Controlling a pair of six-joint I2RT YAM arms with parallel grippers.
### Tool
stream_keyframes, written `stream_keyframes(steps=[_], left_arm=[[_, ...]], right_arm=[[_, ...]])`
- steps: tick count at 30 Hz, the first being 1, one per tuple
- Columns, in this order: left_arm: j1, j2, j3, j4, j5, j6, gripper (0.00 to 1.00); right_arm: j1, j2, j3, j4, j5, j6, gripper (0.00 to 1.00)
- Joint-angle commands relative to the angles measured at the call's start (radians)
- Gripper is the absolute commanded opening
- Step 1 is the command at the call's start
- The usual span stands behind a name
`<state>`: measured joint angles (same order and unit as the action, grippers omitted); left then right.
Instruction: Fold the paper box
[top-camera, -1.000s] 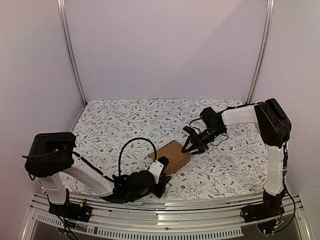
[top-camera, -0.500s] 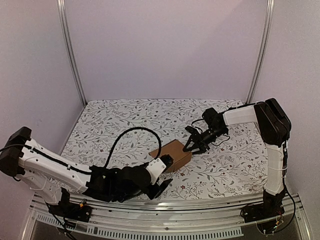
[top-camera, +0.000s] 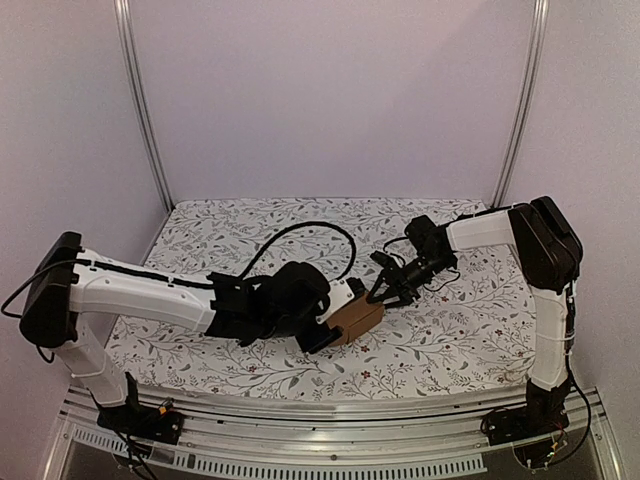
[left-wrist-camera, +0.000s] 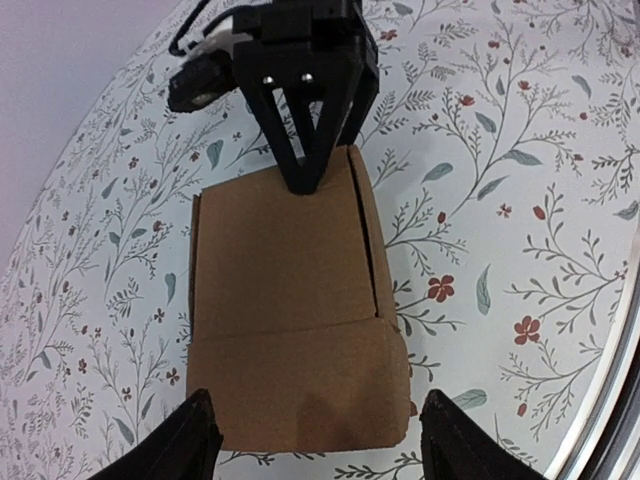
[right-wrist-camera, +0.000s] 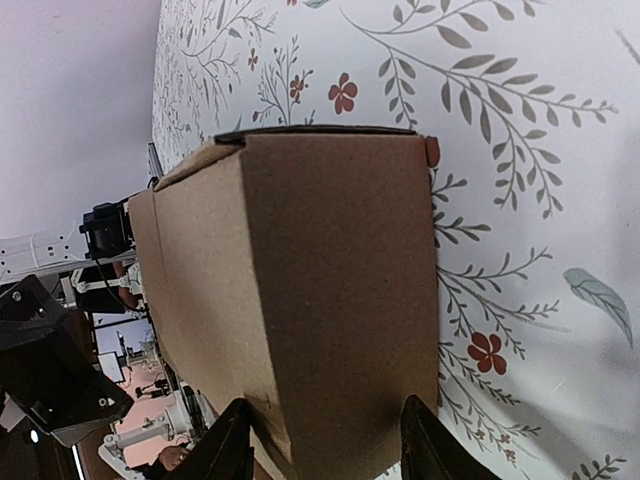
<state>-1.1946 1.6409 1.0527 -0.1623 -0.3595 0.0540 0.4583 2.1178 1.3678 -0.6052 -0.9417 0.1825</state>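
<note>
Cardboard makes up the paper box (top-camera: 357, 315), closed into a block and resting on the flowered table (top-camera: 240, 235). Left gripper (top-camera: 335, 315) stands spread at the box's near end, fingers either side. Right gripper (top-camera: 384, 293) presses its part-open fingertips on the box's far edge.

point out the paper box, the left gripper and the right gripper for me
paper box (left-wrist-camera: 290, 330): left wrist view, middle of its top face.
left gripper (left-wrist-camera: 312, 440): left wrist view, between its fingertips.
right gripper (top-camera: 382, 292): top external view, between its fingertips.
</note>
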Motion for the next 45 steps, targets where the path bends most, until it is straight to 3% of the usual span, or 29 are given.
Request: stream_keyframes(steps=[1, 20, 28, 45], left_arm=[[0.010, 0.066, 0.043, -0.119, 0.113, 0.078, 0.69], [-0.060, 0.238, 0.119, -0.103, -0.105, 0.063, 0.57], [-0.069, 0.150, 0.144, -0.146, -0.104, -0.006, 0.67], [-0.040, 0.284, 0.220, -0.174, -0.113, 0.127, 0.69]], right_arm=[[-0.009, 0.019, -0.009, -0.025, 0.092, -0.018, 0.49], [-0.009, 0.051, -0.001, -0.032, 0.066, -0.018, 0.49], [-0.009, 0.061, 0.003, -0.035, 0.058, -0.021, 0.49], [-0.009, 0.066, 0.007, -0.044, 0.054, -0.029, 0.49]])
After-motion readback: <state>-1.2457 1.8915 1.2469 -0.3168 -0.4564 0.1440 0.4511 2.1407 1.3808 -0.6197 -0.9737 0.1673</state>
